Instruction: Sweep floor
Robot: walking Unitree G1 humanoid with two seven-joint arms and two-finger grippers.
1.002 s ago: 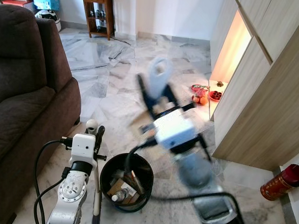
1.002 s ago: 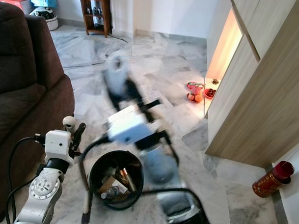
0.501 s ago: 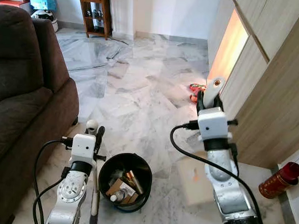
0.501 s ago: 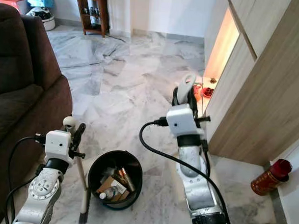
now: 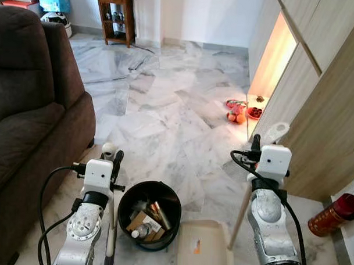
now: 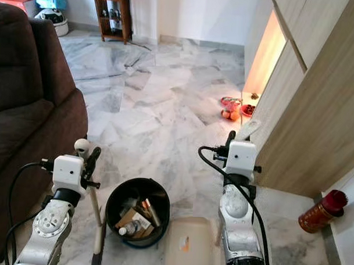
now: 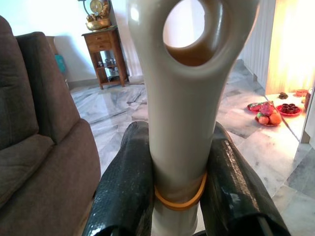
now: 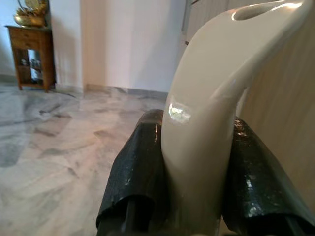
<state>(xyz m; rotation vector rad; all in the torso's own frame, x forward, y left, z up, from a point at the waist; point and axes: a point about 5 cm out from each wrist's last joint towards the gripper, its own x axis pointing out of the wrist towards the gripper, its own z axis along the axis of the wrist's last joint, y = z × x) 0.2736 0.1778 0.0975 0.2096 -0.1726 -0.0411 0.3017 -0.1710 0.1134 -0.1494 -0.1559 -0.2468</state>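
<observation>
Count: one broom (image 5: 111, 232), one dustpan (image 5: 203, 247), one black bin (image 5: 149, 221) (holding rubbish). Left gripper (image 7: 179, 194) clamps the broom handle; right gripper (image 8: 196, 172) clamps the dustpan handle. Dustpan was raised, now rests on the floor beside the bin.

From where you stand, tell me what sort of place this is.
Most likely a home living room: a brown sofa stands on the marble floor, a wooden side table sits against the far wall, and built-in wooden cabinets line the right side.
</observation>
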